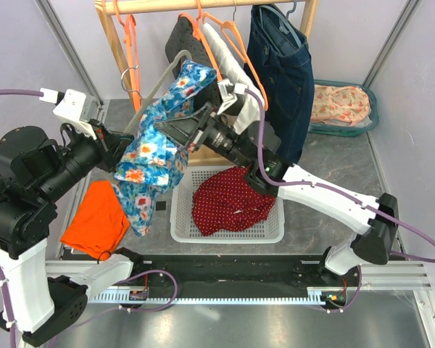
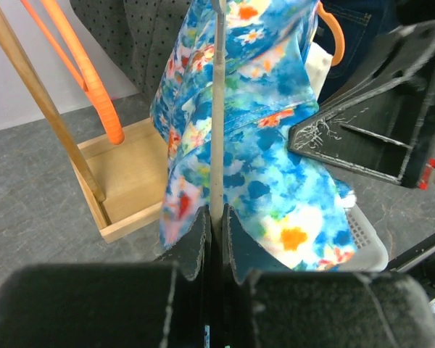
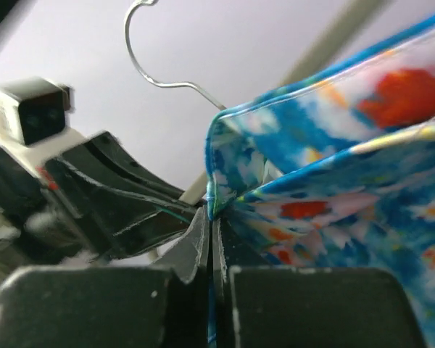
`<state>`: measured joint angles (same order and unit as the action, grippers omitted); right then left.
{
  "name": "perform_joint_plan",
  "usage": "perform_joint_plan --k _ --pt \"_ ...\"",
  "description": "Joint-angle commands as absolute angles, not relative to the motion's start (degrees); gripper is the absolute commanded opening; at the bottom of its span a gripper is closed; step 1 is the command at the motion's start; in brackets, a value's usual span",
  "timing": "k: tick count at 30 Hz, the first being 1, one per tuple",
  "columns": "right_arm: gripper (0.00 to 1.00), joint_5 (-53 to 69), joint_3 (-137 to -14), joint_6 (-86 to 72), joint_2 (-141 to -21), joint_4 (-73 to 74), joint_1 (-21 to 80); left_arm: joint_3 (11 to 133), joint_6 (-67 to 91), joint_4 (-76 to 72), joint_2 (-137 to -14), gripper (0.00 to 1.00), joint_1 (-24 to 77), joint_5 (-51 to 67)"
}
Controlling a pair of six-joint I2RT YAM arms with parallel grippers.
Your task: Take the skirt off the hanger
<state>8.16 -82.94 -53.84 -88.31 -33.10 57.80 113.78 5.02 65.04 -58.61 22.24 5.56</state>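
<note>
Surface (image 1: 326,167): carries the wooden rack and the white basket; I work in the air above it.
Rack (image 1: 203,6): its rail holds jeans (image 1: 283,72) and spare hangers. The skirt's hanger appears clear of the rail, so nothing binds when I pull.
Basket (image 1: 180,210): sits just below the skirt, probably the drop point; a red garment (image 1: 232,199) lies in it.
Skirt (image 1: 159,138): blue floral, draped on its hanger, suspended between my two arms over the basket's left edge; not yet free.
Hanger (image 2: 217,109): pale bar running through the fabric, held off the rack as a fixed anchor.
Left jaws: clenched on the hanger bar, bracing it against the pull.
Right jaws: clenched on the skirt's bound edge near the wire hook, positioned to draw the fabric off the bar.
</note>
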Motion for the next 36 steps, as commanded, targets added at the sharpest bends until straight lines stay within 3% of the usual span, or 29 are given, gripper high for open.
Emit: perform_joint_plan --k 1,2,7,18,23,29,36 --pt "0.0 -4.5 -99.5 -29.1 -83.6 -9.9 67.5 112.9 6.6 59.3 -59.7 0.02 22.2 3.1" --pt "0.0 -7.0 -102.5 -20.7 -83.5 -6.5 69.6 112.4 6.6 59.2 -59.9 0.02 22.2 2.5" --pt "0.0 -15.9 -113.1 -8.3 -79.7 3.2 78.9 110.6 6.3 56.9 -61.0 0.02 22.2 -1.1" --pt "0.0 -28.6 -101.5 -2.1 -61.7 4.2 83.8 104.2 4.4 51.4 -61.3 0.02 22.1 -6.0" --pt "0.0 -27.9 -102.4 -1.1 -55.6 5.7 83.8 101.3 3.8 49.0 -61.4 0.02 22.1 -8.1" --pt "0.0 -27.7 -115.6 -0.4 -64.4 20.3 83.8 100.9 4.1 46.8 -62.8 0.02 22.1 -9.2" --pt "0.0 -34.5 -111.0 1.7 -68.6 20.6 83.8 104.5 4.5 46.5 -65.5 0.02 22.1 -8.9"
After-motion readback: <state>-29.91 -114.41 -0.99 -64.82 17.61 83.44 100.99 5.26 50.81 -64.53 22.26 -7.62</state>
